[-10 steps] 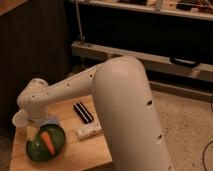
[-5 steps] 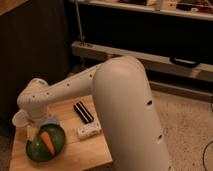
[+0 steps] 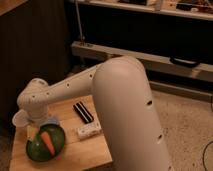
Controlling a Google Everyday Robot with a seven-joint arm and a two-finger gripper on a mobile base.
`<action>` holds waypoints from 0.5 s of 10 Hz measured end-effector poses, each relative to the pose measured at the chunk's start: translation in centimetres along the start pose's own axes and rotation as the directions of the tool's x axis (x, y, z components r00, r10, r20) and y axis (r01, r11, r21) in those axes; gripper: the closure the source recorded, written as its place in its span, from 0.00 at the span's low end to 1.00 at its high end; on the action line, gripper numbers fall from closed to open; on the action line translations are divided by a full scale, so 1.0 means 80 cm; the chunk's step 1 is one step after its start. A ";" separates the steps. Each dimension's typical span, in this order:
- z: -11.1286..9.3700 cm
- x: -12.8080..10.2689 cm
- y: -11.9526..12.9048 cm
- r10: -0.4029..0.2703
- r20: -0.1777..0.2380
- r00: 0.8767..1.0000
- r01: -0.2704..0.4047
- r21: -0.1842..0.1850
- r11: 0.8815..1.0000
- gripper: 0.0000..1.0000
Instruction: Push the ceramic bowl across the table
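The dark-green ceramic bowl [image 3: 44, 146] sits at the front left of the light-brown wooden table [image 3: 85, 150]. An orange carrot [image 3: 48, 143] lies inside it. My gripper [image 3: 41, 125] hangs from the white arm's wrist [image 3: 33, 101] at the bowl's far rim; how far above it, or whether it touches, I cannot tell. A pale blue part [image 3: 50, 121] and a yellowish part [image 3: 32, 133] show at the gripper's end. The rounded white piece behind the bowl at the left is part of my arm's wrist.
A black striped flat object [image 3: 83, 111] and a white oblong object [image 3: 89, 131] lie on the table right of the bowl. My large white arm [image 3: 125, 115] covers the table's right side. A dark wall and a metal shelf rail [image 3: 150, 60] stand behind.
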 end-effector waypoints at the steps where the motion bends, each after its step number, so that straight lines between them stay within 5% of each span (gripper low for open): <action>1: 0.000 0.000 0.000 0.000 0.000 1.000 0.000 0.000 1.000 0.20; 5: 0.000 0.000 0.000 0.000 0.000 1.000 0.000 0.000 1.000 0.20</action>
